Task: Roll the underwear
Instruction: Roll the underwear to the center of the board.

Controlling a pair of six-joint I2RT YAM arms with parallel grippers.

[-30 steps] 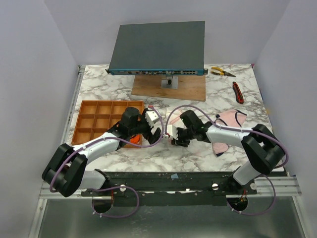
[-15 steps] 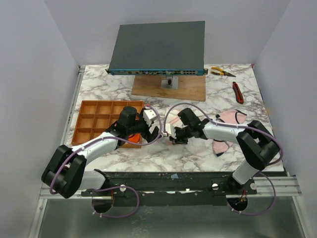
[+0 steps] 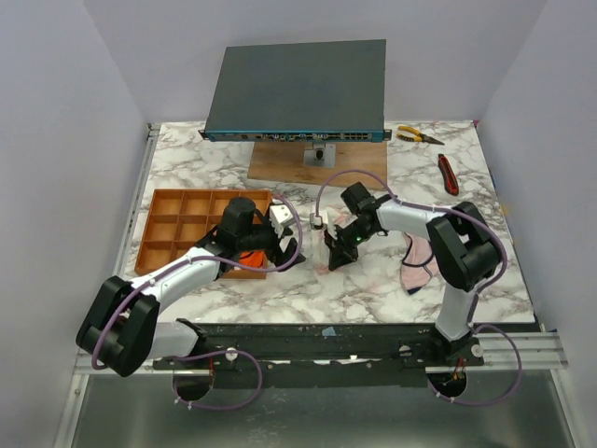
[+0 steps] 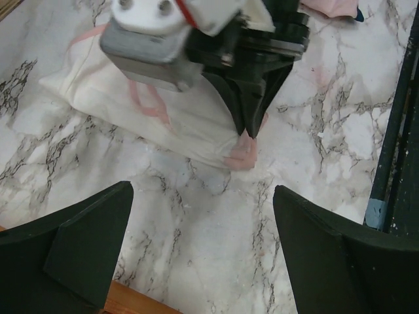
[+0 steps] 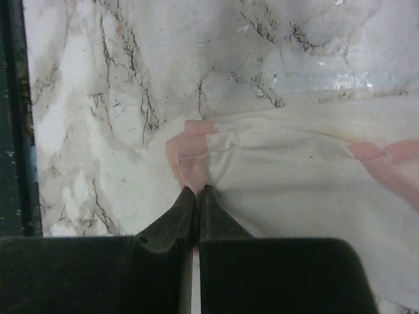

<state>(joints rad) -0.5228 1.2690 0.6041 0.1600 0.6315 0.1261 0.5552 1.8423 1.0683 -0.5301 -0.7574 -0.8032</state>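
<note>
Marble tbl [image 3: 373, 289], grey veins, pale walls [image 3: 56, 140], R pincer [image 5: 195, 196] pinching cream underwear [image 5: 294, 176]

Robot lab test cell, not a home. Two arms, left [image 3: 182, 273] and right [image 3: 410, 217], are bolted to an aluminium rail [image 3: 532, 347] at the edge of a marble-pattern table [image 3: 373, 289]. Purple cables [image 3: 321, 194] run loose, and plain walls [image 3: 56, 140] box in three sides. A rack-mount network unit [image 3: 298, 89] sits on a wooden board [image 3: 359, 168]. Pliers [image 3: 417, 136] and a red cutter [image 3: 448, 174] lie on the same top as the underwear [image 3: 415, 261].
</note>
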